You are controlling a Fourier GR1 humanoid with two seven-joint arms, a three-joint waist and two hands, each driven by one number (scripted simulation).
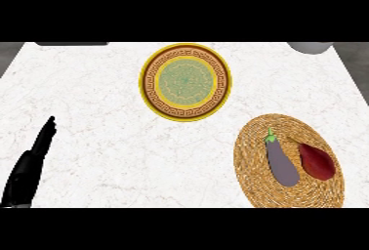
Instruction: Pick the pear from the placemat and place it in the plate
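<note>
One plate (pixel 186 82), one placemat (pixel 288 195) — one eggplant (pixel 282 163), one pear (pixel 316 161).

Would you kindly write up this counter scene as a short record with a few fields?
surface: white marble counter
plate: round, yellow rim, patterned centre, nothing on it
placemat: woven, round, at the right
on placemat: purple eggplant; dark red pear to its right
left hand: open, fingers straight, at lower left
right hand: not in view
task state: pear not yet picked

Item: we record a white marble counter (pixel 108 146), faintly grey-veined, filling nearly our whole view. At its far end we note a dark slab (pixel 72 44) and a pale grey rounded object (pixel 311 47). Grey floor (pixel 358 63) borders both far corners.
</note>
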